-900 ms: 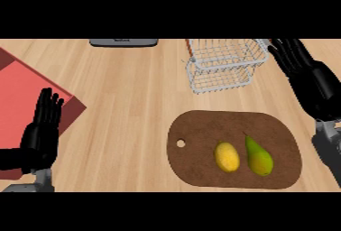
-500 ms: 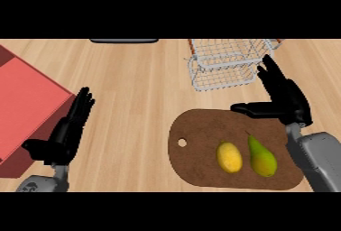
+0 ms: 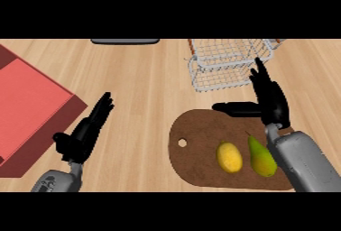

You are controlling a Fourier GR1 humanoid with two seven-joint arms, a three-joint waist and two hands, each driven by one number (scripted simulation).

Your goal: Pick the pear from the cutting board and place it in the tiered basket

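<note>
Nearest, at five o'clock on the cutting board (image 3: 196, 164): pear (image 3: 262, 158), untouched, just beside the right forearm (image 3: 303, 162), with a yellow fruit (image 3: 229, 157) close at its nine; could roll away under a nudge from that forearm, or get swapped for its neighbour in a careless grasp; at eight o'clock, left hand (image 3: 85, 131) released, fingers (image 3: 103, 106) straight, holding nothing; at two, right hand (image 3: 269, 101) likewise spread, empty, by the board's far edge; beyond, pale wooden counter (image 3: 143, 81), red block (image 3: 30, 108) at nine, tiered basket (image 3: 226, 63) at one, dark slab (image 3: 125, 41) at twelve.
</note>
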